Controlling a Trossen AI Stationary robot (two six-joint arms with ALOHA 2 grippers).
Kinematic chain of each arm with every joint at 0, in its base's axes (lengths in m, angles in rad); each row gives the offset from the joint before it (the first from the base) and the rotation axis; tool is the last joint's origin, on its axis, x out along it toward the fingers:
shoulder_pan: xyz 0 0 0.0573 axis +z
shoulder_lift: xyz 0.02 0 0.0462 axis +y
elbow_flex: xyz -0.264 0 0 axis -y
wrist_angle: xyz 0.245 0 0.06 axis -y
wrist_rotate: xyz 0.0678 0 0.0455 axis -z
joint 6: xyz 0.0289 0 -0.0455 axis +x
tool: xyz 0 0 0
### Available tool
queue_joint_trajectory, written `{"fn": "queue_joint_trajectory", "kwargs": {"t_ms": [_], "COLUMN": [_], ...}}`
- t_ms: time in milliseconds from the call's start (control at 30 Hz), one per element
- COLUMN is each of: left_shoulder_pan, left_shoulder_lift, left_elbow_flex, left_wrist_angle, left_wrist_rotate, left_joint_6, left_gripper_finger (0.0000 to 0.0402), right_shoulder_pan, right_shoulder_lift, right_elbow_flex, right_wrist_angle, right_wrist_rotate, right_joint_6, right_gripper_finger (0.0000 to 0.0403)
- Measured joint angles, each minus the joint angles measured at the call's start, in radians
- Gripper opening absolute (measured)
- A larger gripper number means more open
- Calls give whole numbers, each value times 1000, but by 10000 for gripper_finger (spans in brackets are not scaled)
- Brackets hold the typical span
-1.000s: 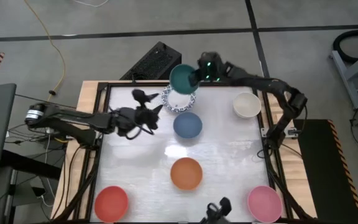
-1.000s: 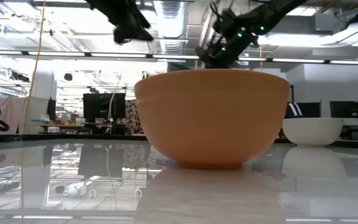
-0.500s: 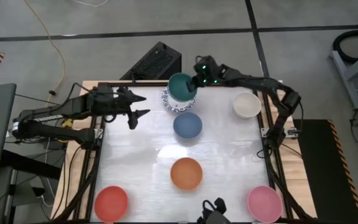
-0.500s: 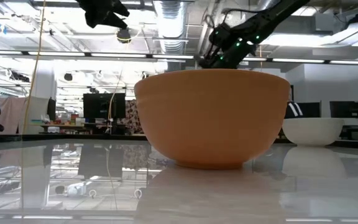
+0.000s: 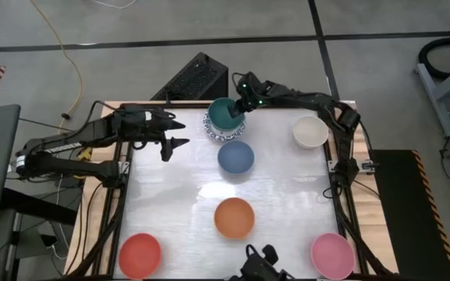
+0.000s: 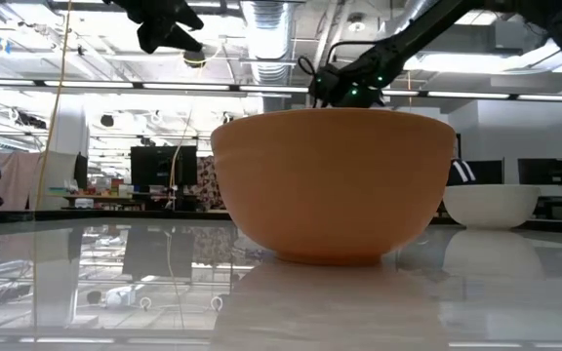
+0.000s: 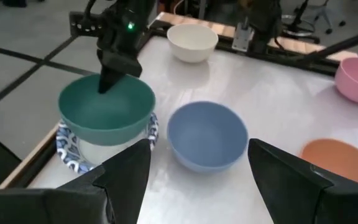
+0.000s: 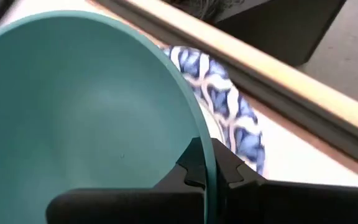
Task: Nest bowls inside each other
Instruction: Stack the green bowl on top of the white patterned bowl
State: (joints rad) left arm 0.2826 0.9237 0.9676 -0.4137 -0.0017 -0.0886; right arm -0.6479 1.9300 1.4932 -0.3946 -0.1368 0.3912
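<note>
My right gripper (image 5: 241, 107) is shut on a teal bowl (image 5: 225, 114) at the far middle of the table. The bowl is over a white bowl with a blue-patterned rim (image 7: 73, 152). Whether it rests in that bowl I cannot tell. My left gripper (image 5: 181, 133) hangs open above the table, left of these two bowls, and holds nothing. A blue bowl (image 5: 236, 157) stands just in front of the patterned bowl. My right gripper pinches the teal bowl's rim (image 8: 202, 146) on the bowl's far right side. One finger (image 8: 190, 163) is inside the bowl and one (image 8: 230, 165) is outside. The fingers slant down from the table's far right. The bowl sits slightly tilted over the patterned bowl.
A cream bowl (image 5: 310, 131) stands far right and an orange bowl (image 5: 233, 218) in the middle. A red bowl (image 5: 140, 254) is near left and a pink bowl (image 5: 332, 254) near right. A raised dark frame (image 5: 123, 179) borders the table.
My right gripper has lowered the teal bowl toward the patterned bowl, tipping further down. My left gripper has drawn back from the patterned bowl toward the table's left edge and rolled over, staying open.
</note>
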Motion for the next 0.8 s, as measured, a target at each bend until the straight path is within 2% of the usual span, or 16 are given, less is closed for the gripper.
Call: {"fn": "queue_joint_trajectory", "kwargs": {"t_ms": [500, 800], "left_shoulder_pan": [19, 19], "left_shoulder_lift": [1, 1], "left_elbow_flex": [-3, -3], "left_wrist_angle": [-33, -34], "left_wrist_rotate": [24, 23], "left_joint_6": [16, 16], "left_gripper_finger": [259, 259], "right_shoulder_pan": [-4, 4], "right_shoulder_lift": [56, 55], "right_elbow_flex": [39, 39], "right_wrist_angle": [-65, -65], "right_wrist_rotate": [56, 56], "right_joint_6": [-8, -20], "right_gripper_finger": [12, 66]}}
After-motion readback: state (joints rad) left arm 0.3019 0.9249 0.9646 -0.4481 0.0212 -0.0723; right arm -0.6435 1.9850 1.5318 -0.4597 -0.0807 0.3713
